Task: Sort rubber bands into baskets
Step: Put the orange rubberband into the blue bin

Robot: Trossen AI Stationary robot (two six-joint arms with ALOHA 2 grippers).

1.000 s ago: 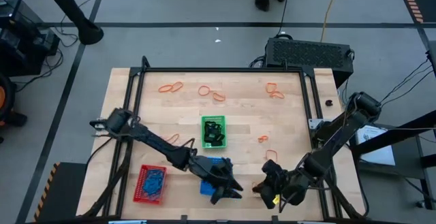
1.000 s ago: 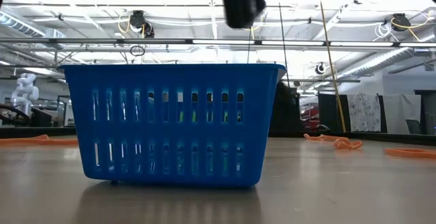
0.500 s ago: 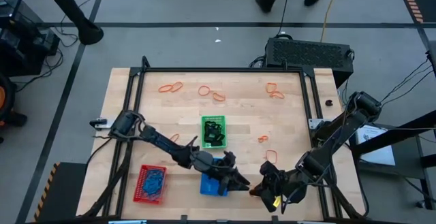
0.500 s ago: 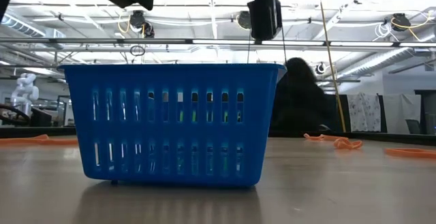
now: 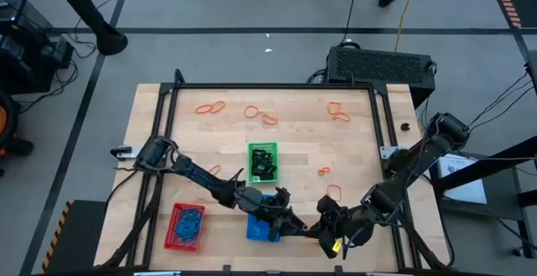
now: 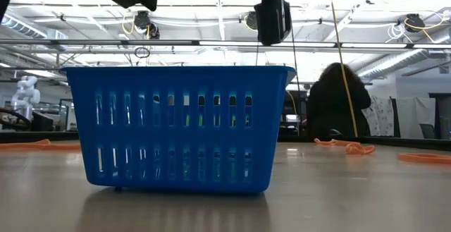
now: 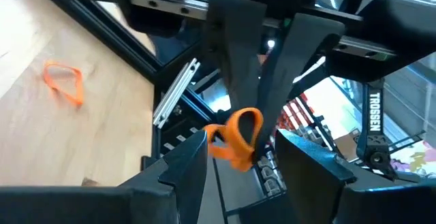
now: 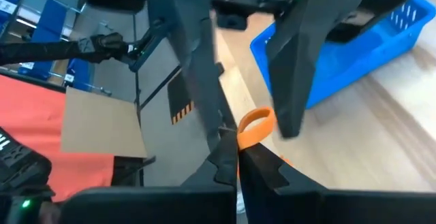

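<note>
the right gripper (image 5: 323,232) sits at the table's front edge, clamped shut on an orange rubber band (image 8: 255,126). the left gripper (image 5: 304,226) meets it just beside the blue basket (image 5: 261,224), its fingers (image 7: 182,164) parted around the same band. the green basket (image 5: 263,162) stands mid-table and the red basket (image 5: 185,226) front left.

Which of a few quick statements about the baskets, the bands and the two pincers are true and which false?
1. The right pincer pinches an orange rubber band. True.
2. The green basket sits at the table's left edge. False: it is near the middle.
3. The red basket holds blue bands. True.
4. The left pincer is far from the right one. False: the two meet beside the blue basket.
5. Loose orange bands lie along the far side. True.
</note>
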